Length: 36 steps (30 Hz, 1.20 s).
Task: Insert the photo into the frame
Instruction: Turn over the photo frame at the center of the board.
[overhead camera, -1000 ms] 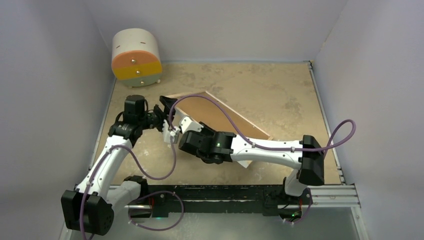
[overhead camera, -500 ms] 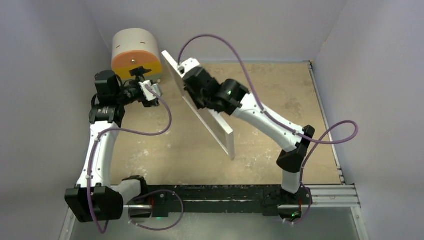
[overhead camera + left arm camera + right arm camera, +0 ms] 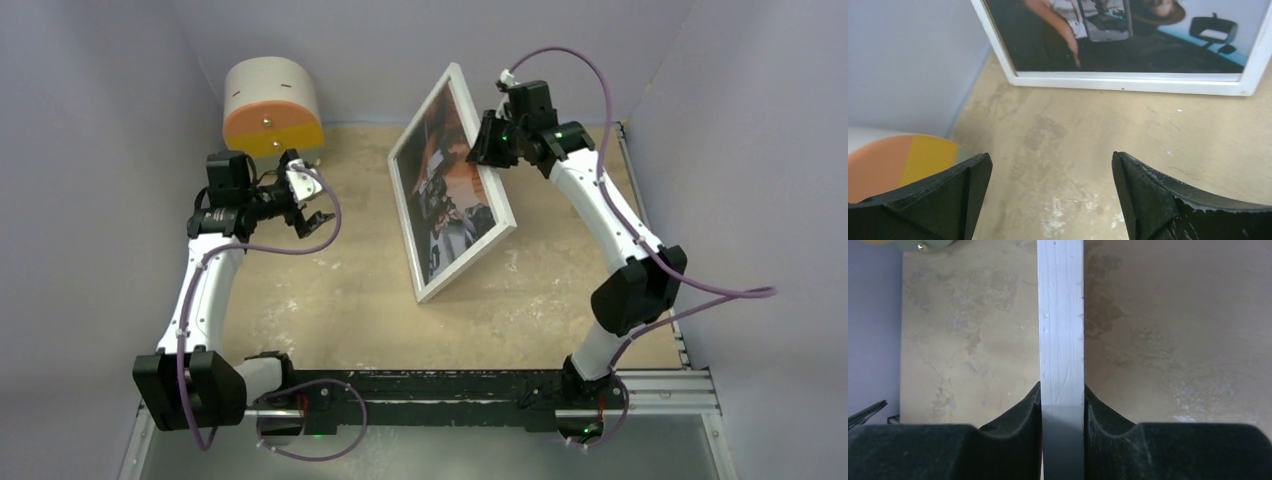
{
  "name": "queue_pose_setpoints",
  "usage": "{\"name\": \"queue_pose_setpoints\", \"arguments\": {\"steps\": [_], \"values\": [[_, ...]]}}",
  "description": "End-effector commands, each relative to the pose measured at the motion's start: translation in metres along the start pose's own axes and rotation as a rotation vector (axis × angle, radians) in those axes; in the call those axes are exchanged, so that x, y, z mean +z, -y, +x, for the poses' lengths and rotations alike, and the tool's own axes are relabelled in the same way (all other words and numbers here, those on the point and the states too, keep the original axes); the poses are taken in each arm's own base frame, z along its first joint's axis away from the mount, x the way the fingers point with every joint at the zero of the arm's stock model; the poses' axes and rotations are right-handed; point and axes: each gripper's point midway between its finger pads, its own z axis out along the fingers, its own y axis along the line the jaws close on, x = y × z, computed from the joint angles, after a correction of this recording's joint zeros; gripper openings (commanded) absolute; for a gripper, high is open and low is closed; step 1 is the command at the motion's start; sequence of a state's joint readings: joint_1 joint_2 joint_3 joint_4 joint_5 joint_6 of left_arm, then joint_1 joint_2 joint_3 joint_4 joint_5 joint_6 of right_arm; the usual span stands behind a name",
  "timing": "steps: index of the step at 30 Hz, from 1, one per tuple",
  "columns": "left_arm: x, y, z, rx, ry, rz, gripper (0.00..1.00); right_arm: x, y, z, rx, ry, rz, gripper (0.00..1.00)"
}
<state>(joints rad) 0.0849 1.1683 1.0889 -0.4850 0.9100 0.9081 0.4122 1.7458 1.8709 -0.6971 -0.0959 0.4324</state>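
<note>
The frame (image 3: 470,262) has a silver-white rim and is held up in the air, leaning back over the middle back of the table. The photo (image 3: 450,190), a dark scene with orange-red patches, shows behind its pane. My right gripper (image 3: 487,140) is shut on the frame's upper right edge. In the right wrist view the white edge (image 3: 1061,330) runs straight between the shut gripper (image 3: 1062,410). My left gripper (image 3: 310,205) is open and empty, left of the frame and apart from it. In the left wrist view the frame's rim (image 3: 1128,82) and the photo (image 3: 1108,35) lie beyond the open gripper (image 3: 1050,185).
A round drawer box (image 3: 272,108) with orange and yellow fronts stands at the back left corner, just behind my left gripper; it also shows in the left wrist view (image 3: 898,165). Grey walls close in the left, back and right sides.
My right arm has swung the frame from the middle toward the back and turned it, so the photo side now faces the top camera. My left gripper moved slightly away from the drawer box.
</note>
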Motion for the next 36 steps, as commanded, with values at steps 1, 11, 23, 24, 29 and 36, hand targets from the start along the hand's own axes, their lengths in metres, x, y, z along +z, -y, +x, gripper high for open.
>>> {"name": "queue_pose_setpoints", "arguments": {"steps": [1, 11, 23, 24, 29, 36], "values": [[0.001, 0.018, 0.005, -0.082, 0.001, 0.096, 0.96, -0.023, 0.006, 0.015, 0.086, 0.007, -0.133, 0.29], [0.005, 0.041, 0.052, -0.16, -0.126, 0.148, 0.98, 0.005, 0.058, 0.114, 0.309, -0.055, -0.366, 0.34], [0.0, 0.065, 0.08, -0.185, -0.205, 0.144, 0.99, 0.051, 0.09, 0.177, 0.348, -0.15, -0.35, 0.55], [0.0, 0.066, 0.081, -0.19, -0.208, 0.144, 1.0, 0.053, 0.092, 0.18, 0.352, -0.146, -0.351, 0.58], [0.001, 0.069, 0.081, -0.193, -0.196, 0.154, 1.0, 0.064, 0.104, 0.195, 0.368, -0.166, -0.339, 0.63], [0.002, 0.07, 0.081, -0.208, -0.189, 0.147, 1.0, 0.071, 0.129, 0.211, 0.395, -0.185, -0.217, 0.75]]}}
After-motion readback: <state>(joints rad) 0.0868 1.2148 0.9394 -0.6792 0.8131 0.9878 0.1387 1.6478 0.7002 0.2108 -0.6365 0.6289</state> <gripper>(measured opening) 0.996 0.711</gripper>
